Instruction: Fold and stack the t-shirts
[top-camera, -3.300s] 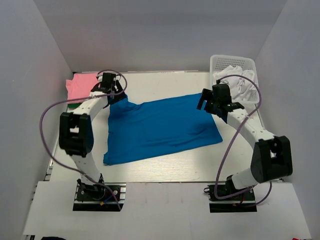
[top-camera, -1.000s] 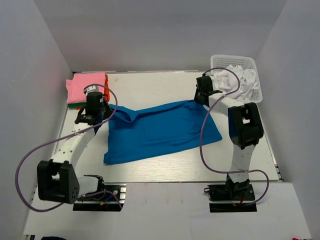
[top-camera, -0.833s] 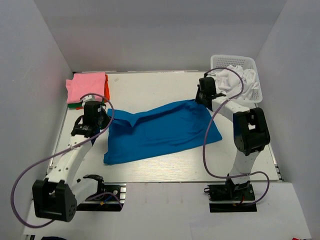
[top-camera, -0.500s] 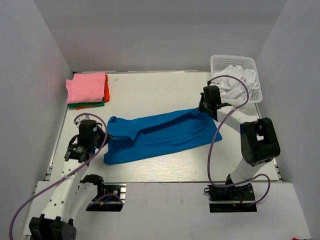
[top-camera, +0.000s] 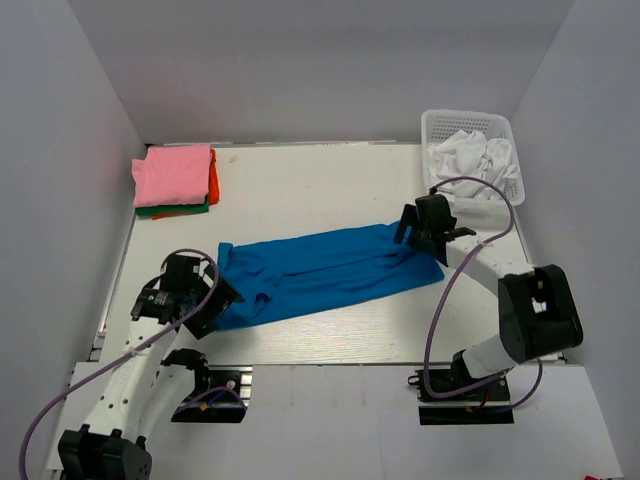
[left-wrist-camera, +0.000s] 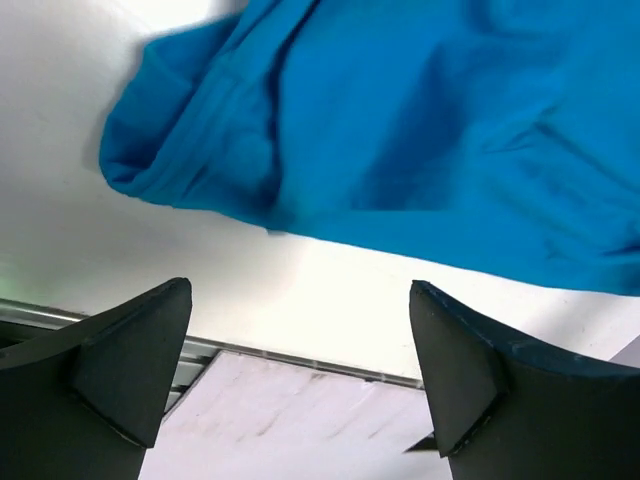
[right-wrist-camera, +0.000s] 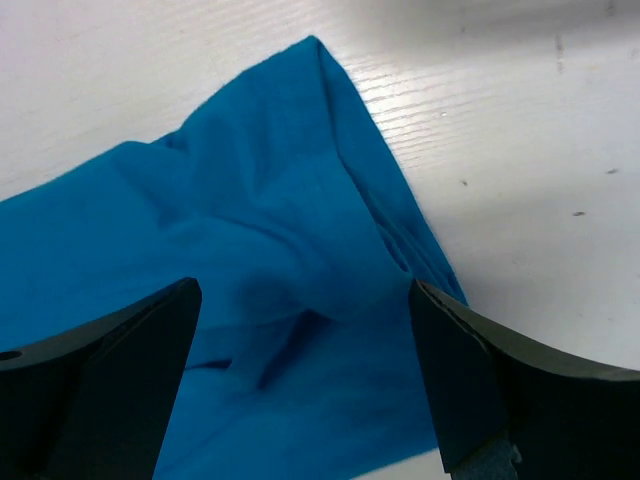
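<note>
We see the blue t-shirt (top-camera: 325, 272) lying on the table (top-camera: 300, 190) as a long band. Its long axis runs left to right, and the right end sits a little farther back than the left. The left end effector (left-wrist-camera: 300, 288) stands wide and holds nothing. The shirt's bunched, rolled left end lies just beyond its fingertips, toward the far right. The right end effector (right-wrist-camera: 305, 288) is also wide and empty, poised over the shirt's right end, where the layered cloth comes to a pointed corner.

Each arm is nearest its own end, so we judge that a fold across the long axis would start from either one. The cloth looks soft and matte, with shallow creases along the band, and it is thicker at the left bundle. The table is smooth and white.

At the far left is a folded stack, pink shirt (top-camera: 175, 172) on top with orange-red and green edges below. At the far right, crumpled white shirts (top-camera: 472, 158) fill the white lattice basket (top-camera: 432, 124) — just behind the right end effector.
</note>
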